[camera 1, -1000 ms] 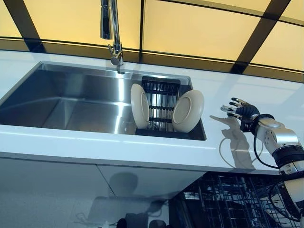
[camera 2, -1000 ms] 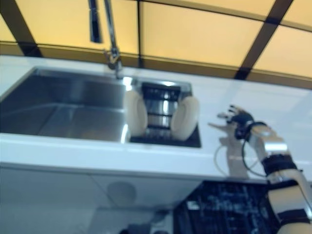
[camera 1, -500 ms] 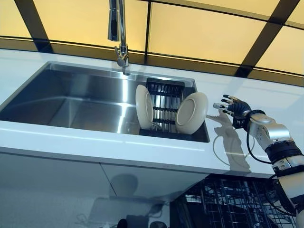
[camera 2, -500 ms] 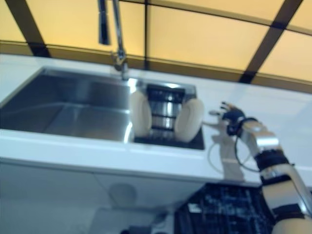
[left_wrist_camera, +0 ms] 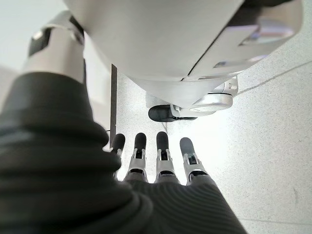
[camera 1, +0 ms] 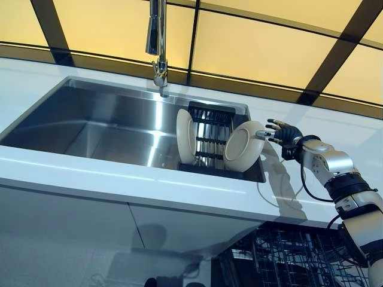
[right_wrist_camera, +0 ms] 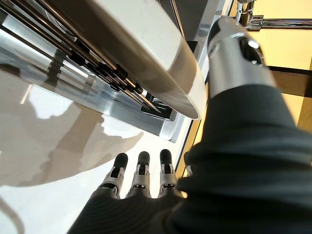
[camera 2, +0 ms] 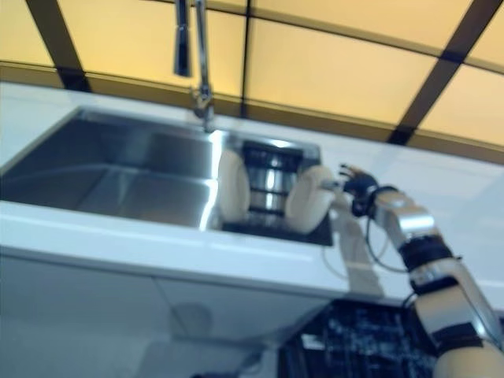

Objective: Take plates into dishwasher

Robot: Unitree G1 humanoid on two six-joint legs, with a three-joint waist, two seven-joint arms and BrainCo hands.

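Two cream plates stand on edge in a black rack (camera 1: 206, 128) at the right end of the sink. The left plate (camera 1: 185, 136) is nearly upright. The right plate (camera 1: 242, 146) leans to the right. My right hand (camera 1: 281, 133) is open just right of the right plate, fingers spread, thumb by its rim. In the right wrist view the plate (right_wrist_camera: 146, 44) is very close, the thumb (right_wrist_camera: 234, 48) beside its edge and the fingers (right_wrist_camera: 141, 170) straight over the counter. My left hand (left_wrist_camera: 161, 156) shows only in its wrist view, open and hanging over the floor.
The steel sink (camera 1: 90, 125) is set in a white counter (camera 1: 179, 185), with a tall faucet (camera 1: 157, 42) behind it. Below the counter at the right, the open dishwasher's wire rack (camera 1: 287, 257) shows. Yellow panels with dark frames line the back.
My right hand has moved left across the counter to the right plate's rim. The whole picture has also shifted, so the camera has moved. The plates stand as before.
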